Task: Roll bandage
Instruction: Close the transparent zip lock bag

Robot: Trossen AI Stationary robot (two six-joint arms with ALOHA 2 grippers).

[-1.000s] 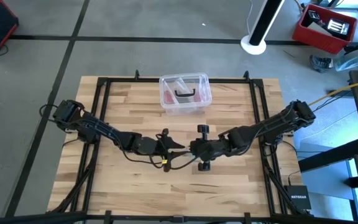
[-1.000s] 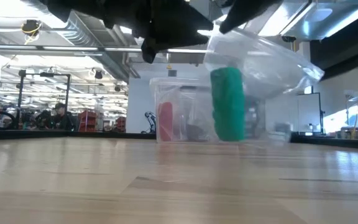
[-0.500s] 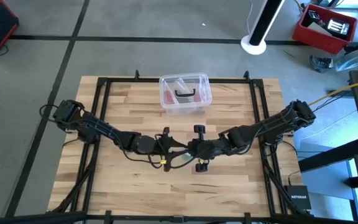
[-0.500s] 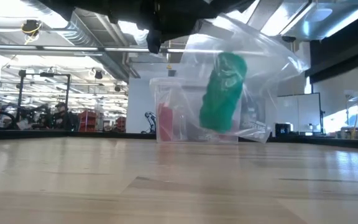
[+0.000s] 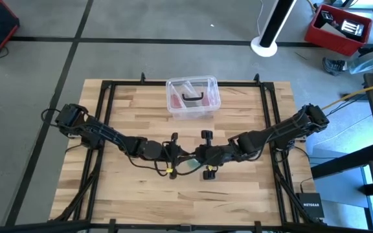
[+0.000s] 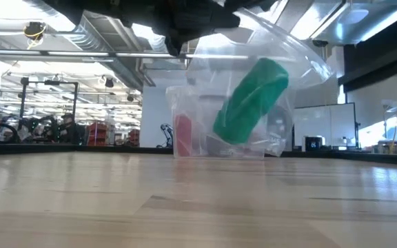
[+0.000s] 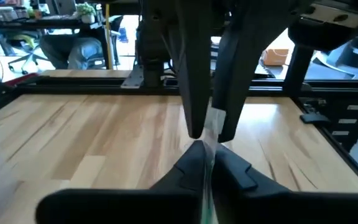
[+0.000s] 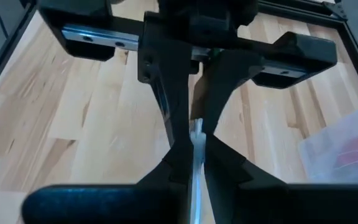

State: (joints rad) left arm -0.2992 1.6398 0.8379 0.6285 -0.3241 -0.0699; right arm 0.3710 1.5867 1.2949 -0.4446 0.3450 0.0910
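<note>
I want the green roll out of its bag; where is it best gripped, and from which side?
Probably take the bandage across its round middle, coming level from the side: it hangs tilted inside the clear bag, off the table. The left tool and right tool pinch only the bag's top.

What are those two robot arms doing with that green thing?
The two arms meet over the middle of the table. The left gripper and the right gripper each pinch an edge of a clear plastic bag, holding it up off the wood. A rolled green bandage lies tilted inside the bag. A clear plastic box sits at the far side of the table.
</note>
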